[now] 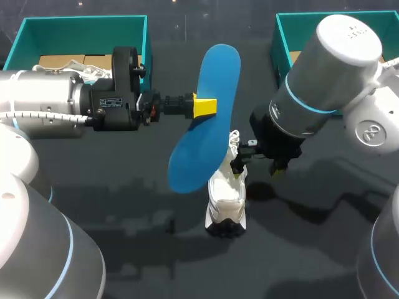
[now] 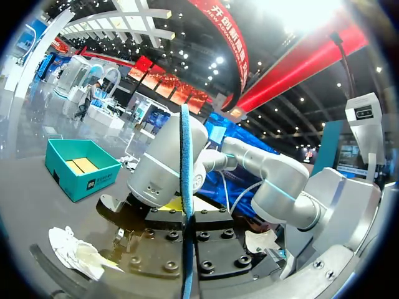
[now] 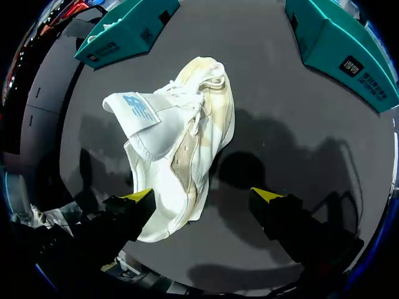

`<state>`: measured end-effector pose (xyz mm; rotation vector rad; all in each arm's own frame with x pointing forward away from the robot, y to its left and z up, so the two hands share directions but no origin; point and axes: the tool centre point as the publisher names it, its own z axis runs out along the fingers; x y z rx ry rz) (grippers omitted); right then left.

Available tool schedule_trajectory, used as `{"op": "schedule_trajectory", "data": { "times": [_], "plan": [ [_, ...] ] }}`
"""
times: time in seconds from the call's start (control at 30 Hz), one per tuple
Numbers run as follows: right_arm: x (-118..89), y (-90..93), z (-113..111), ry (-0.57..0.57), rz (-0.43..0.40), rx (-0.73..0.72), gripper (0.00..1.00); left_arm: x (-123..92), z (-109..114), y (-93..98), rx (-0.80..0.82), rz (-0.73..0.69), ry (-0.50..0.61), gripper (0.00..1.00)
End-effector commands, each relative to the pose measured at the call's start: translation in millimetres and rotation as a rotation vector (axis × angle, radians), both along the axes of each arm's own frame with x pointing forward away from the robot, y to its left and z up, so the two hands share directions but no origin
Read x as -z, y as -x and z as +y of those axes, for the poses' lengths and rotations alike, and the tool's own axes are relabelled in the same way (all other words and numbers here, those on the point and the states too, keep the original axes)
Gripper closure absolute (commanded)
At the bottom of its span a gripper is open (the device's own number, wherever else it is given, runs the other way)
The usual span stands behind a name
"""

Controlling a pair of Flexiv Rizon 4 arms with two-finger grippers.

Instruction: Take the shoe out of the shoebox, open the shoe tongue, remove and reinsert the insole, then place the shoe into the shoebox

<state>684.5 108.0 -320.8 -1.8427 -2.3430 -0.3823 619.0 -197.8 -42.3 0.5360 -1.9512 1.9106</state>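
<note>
A blue insole hangs upright in the air above the table's middle, with my left gripper shut on its edge. The left wrist view shows the insole edge-on, clamped between that gripper's black jaws. Under it a white shoe stands on the dark table, its tongue pulled up. My right gripper hovers just above the shoe, open. One yellow fingertip is beside the shoe's side and the other is well clear of it.
A teal shoebox stands at the back left, with cardboard inside. A second teal box stands at the back right, partly behind my right arm. Both boxes lie ahead of the right gripper. The dark tabletop surrounds the shoe.
</note>
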Motion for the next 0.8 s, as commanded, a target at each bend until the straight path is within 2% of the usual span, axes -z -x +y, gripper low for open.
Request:
{"op": "schedule_trajectory", "data": {
  "times": [0.03,0.17,0.3,0.43,0.63,0.73,0.8],
  "plan": [
    [0.7,3.9,-5.6,-0.027,-0.003,-0.001,0.00,1.3,-0.8,0.9,-0.002,0.000,0.002,1.00],
    [-6.4,-2.9,0.9,-0.100,-0.023,-0.026,0.00,1.3,-0.8,0.9,-0.002,0.000,0.002,1.00],
    [-28.4,-7.1,-6.1,-0.154,-0.041,-0.005,0.00,1.3,-0.8,0.9,-0.002,0.000,0.002,1.00],
    [-51.3,-9.2,-13.7,-0.218,-0.043,0.007,0.00,-7.4,0.0,-0.2,0.040,-0.224,0.014,1.00],
    [-69.7,-12.6,-27.0,-0.291,-0.037,0.026,0.00,-7.7,-1.5,-6.6,0.073,-0.586,-0.002,1.00],
    [-78.5,-14.7,-31.1,-0.347,-0.049,0.038,0.00,-12.5,-0.8,-12.8,0.098,-0.810,-0.007,1.00],
    [-80.9,-15.4,-33.2,-0.392,-0.036,0.067,0.00,-15.5,-0.1,-16.8,0.081,-1.019,-0.019,1.00]
  ]
}}
